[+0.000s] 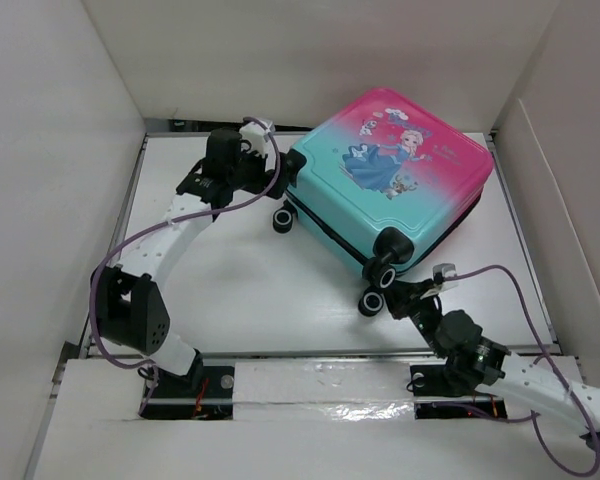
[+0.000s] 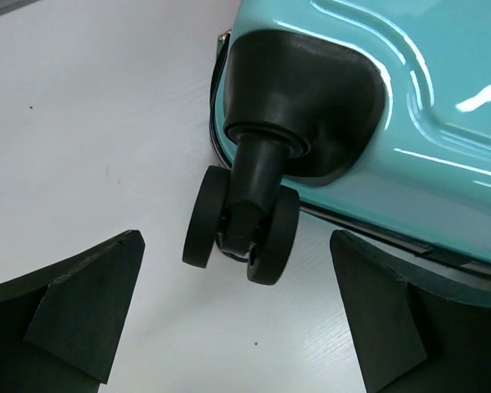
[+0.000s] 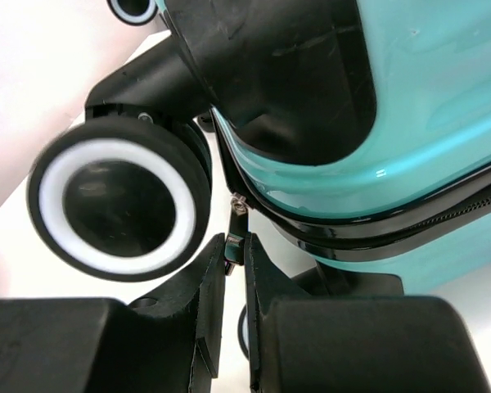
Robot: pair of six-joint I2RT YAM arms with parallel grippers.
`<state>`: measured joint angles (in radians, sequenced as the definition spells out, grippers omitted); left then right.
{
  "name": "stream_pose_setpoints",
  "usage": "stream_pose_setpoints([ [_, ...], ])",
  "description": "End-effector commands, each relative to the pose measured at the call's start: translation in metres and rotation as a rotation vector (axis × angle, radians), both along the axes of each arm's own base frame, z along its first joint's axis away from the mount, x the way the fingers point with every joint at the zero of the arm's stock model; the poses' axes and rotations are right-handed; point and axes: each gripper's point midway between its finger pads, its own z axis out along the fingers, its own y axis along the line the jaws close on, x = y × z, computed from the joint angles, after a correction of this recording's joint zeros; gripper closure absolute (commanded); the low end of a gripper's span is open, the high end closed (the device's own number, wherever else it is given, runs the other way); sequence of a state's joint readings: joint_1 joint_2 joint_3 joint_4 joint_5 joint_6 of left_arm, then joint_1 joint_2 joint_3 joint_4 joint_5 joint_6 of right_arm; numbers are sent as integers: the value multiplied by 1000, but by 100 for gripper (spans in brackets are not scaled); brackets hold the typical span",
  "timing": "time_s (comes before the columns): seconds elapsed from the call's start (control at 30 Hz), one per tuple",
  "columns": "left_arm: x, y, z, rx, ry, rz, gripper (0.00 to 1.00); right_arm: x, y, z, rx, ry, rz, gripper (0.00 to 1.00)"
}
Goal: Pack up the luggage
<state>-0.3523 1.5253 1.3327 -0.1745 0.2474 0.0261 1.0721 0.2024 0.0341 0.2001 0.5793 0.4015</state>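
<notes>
Closed luggage near table back-right corner

You are looking at a small hard-shell suitcase of pink-to-teal plastic, smooth and glossy enough to throw bright streaks of reflection. Its black twin wheels look like matt rubber or plastic. The black plastic wheel housing has a dull sheen with faint scuffs, and the small silver metal zipper pull sits below a shiny black seam trim. The white tabletop is matt with a faint grain, and the black fingers of the left gripper are matt, slightly rough plastic.
</notes>
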Motion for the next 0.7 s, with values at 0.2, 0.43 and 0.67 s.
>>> stream_pose_setpoints([
  [0.2, -4, -12, -16, 85, -10, -115, 1, -15, 8, 11, 39, 11, 90, 100],
  [0.43, 4, -15, -26, 98, -30, -104, 7, -13, 21, 7, 0, 27, 118, 100],
  [0.67, 13, -24, -35, 107, 6, -140, 52, -12, 20, 9, 3, 25, 106, 100],
])
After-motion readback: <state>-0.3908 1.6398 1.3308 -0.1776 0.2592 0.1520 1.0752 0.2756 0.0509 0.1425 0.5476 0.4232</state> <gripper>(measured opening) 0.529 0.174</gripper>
